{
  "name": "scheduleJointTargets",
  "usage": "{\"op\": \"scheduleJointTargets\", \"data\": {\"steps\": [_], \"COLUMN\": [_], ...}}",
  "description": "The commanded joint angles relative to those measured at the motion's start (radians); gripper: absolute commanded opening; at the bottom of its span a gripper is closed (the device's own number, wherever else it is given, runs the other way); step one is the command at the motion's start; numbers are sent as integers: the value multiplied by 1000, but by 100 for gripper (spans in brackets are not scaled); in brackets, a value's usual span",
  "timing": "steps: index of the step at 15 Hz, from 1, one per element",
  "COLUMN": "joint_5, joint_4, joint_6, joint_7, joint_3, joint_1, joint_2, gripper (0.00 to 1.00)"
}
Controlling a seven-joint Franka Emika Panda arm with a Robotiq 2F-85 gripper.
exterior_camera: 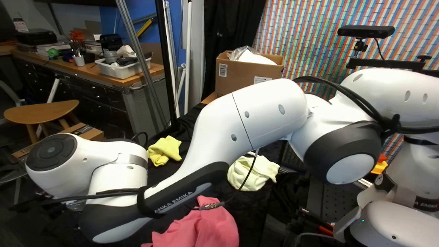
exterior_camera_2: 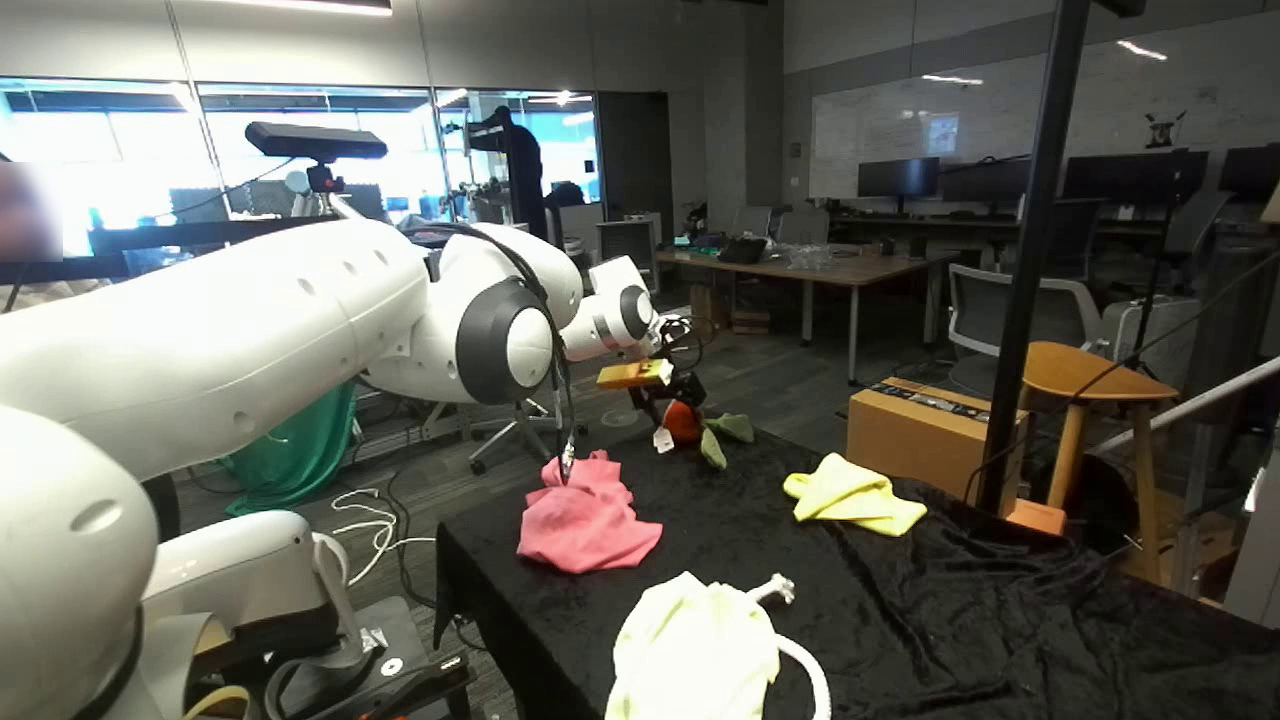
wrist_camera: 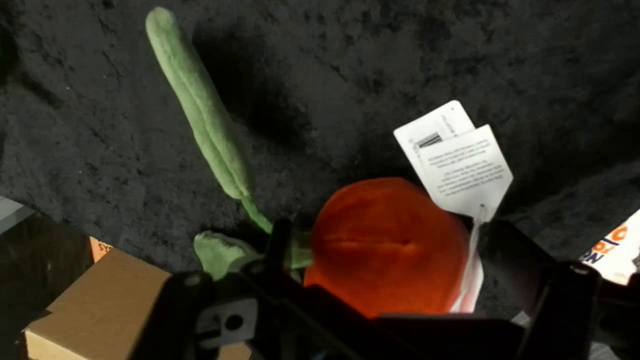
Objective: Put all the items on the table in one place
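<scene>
An orange-red plush toy (exterior_camera_2: 684,422) with green leaf-like parts and white tags lies near the far edge of the black-covered table (exterior_camera_2: 720,540). In the wrist view the toy's round body (wrist_camera: 390,245) sits between the fingers of my gripper (wrist_camera: 387,230). The fingers are apart, with a gap at the right one. My gripper (exterior_camera_2: 672,392) is low over the toy in an exterior view. A pink cloth (exterior_camera: 202,226), a yellow cloth (exterior_camera: 164,151) and a cream drawstring bag (exterior_camera: 252,175) lie on the table. The cloths and bag (exterior_camera_2: 695,650) show in both exterior views.
A cardboard box (exterior_camera_2: 925,435) and a wooden stool (exterior_camera_2: 1095,375) stand beyond the table edge. A black pole (exterior_camera_2: 1030,250) rises beside them. Another cardboard box (exterior_camera: 247,73) stands behind the table. My arm's cable hangs down at the pink cloth.
</scene>
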Motion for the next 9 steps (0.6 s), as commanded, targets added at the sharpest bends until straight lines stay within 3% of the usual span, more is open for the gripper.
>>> {"op": "scheduleJointTargets", "data": {"steps": [1, 3, 5, 9], "joint_5": [8, 9, 10, 8], "joint_4": [67, 69, 68, 70], "joint_6": [39, 51, 56, 48], "joint_7": [39, 57, 65, 80], "joint_3": [-7, -6, -2, -2], "joint_1": [-18, -26, -34, -37], "joint_2": [48, 50, 48, 44], "gripper": [100, 100, 74, 42]}}
